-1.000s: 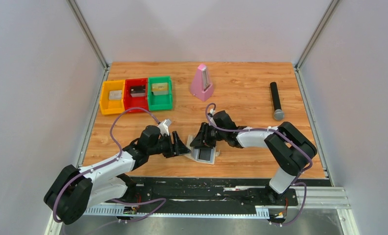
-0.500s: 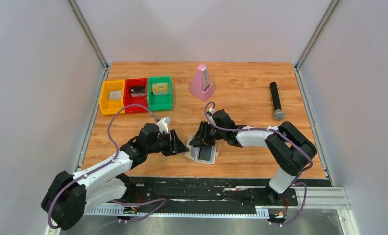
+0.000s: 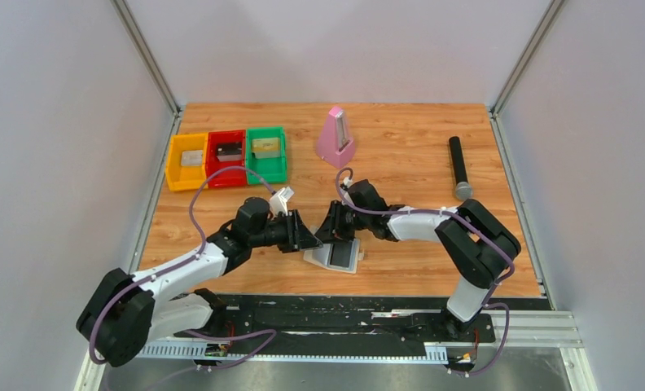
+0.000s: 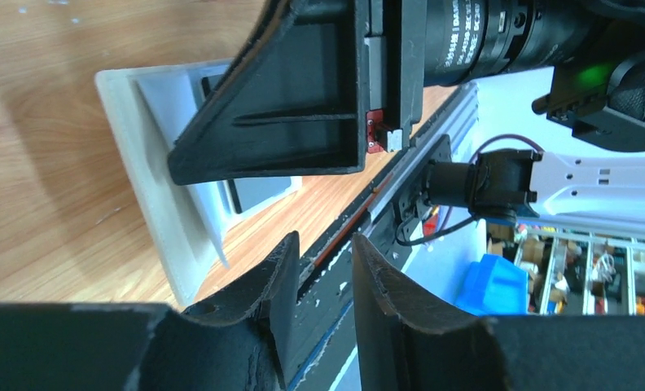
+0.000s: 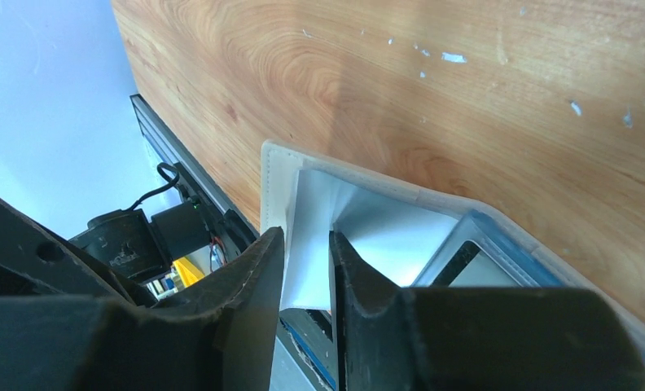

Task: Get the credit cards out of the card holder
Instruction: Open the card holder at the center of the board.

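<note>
My right fingers [image 3: 334,226] were a little apart at a pale flap of the card holder [image 3: 313,258]. The flap was just beyond them and the thin gap was open. I did not hold it.

The rest of the card holder lay open on the table [image 3: 401,147]. It was near the front edge, in the middle between my two arms. Its rim was cream and its inside was pale blue. A dark card [image 3: 339,256] sat in one of its pockets, under a clear cover. I could not tell where the yellow card was.

My left fingers [image 3: 303,236] were just to the left of my right fingers. They were very near them, over the left end of the card holder. They pointed at my right fingers from the side. They were a little bit apart, and nothing was between them. They held nothing.

Three bins stood in a row at the far left of the table, touching side by side. There was a yellow bin [image 3: 173,167], a red bin [image 3: 225,182] and a green bin [image 3: 283,159]. Each one had a small flat thing in it.

A pink pointy thing [image 3: 335,138] stood upright at the back, in the middle. A black microphone [image 3: 459,167] lay flat far to the right. Both were well apart from my fingers.
</note>
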You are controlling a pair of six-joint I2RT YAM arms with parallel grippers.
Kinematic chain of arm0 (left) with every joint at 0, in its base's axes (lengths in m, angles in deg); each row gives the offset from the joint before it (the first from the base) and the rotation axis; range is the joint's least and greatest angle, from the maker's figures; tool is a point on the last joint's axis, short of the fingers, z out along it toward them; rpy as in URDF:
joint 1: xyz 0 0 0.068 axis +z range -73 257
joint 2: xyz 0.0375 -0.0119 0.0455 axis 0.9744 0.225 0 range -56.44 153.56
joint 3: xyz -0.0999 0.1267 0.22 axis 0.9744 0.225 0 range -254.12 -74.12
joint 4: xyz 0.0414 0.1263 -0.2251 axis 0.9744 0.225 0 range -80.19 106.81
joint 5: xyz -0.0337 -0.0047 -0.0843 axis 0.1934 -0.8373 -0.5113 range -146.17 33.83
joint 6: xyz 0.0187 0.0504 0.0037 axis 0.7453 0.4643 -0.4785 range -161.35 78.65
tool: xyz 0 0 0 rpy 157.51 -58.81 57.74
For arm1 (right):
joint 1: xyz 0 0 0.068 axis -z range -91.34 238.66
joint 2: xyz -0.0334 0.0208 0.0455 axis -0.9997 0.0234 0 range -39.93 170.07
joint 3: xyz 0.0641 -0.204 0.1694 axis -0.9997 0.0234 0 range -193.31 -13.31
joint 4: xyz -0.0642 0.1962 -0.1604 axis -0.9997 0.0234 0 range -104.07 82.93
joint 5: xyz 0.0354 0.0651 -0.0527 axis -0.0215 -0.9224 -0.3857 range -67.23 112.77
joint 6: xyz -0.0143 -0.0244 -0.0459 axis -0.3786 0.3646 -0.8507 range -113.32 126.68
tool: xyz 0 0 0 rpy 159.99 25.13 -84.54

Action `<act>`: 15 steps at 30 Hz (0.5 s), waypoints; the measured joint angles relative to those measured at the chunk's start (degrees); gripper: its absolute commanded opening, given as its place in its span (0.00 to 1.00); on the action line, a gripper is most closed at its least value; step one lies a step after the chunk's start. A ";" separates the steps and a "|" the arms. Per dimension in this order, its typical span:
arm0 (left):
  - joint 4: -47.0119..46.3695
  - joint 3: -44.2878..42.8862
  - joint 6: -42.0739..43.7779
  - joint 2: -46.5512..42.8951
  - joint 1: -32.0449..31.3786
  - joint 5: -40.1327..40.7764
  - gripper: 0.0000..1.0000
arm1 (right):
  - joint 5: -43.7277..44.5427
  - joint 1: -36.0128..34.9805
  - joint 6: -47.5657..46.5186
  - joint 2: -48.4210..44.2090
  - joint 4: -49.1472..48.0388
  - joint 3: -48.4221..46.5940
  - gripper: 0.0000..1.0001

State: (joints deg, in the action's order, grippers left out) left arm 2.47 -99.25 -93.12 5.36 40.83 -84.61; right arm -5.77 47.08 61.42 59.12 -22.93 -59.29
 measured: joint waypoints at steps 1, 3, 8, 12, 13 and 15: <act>-1.20 -0.02 -0.04 0.98 -0.17 -0.59 0.36 | 0.09 0.00 -0.15 0.02 0.37 -0.35 0.27; -2.97 -0.02 0.00 2.71 -0.72 -1.60 0.35 | 0.26 0.00 -0.44 0.13 0.87 -0.94 0.27; -6.40 -0.02 0.04 7.67 -2.29 -3.30 0.33 | 1.62 -0.02 -1.77 0.20 3.76 -2.38 0.31; -8.24 -0.02 0.39 11.50 -2.73 -3.58 0.32 | 2.60 0.00 -3.45 0.09 6.51 -3.32 0.38; -8.41 -0.02 0.63 12.33 -2.78 -3.41 0.32 | 2.89 0.04 -3.91 -0.09 7.26 -3.34 0.38; -8.35 0.00 0.96 13.62 -2.78 -2.75 0.31 | 3.56 0.11 -4.72 -0.94 9.35 -3.37 0.38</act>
State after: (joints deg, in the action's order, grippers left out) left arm -5.87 -99.25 -92.16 18.98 38.06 -87.37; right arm -2.21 47.19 56.70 58.18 -13.58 -62.66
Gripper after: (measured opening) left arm 0.322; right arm 0.379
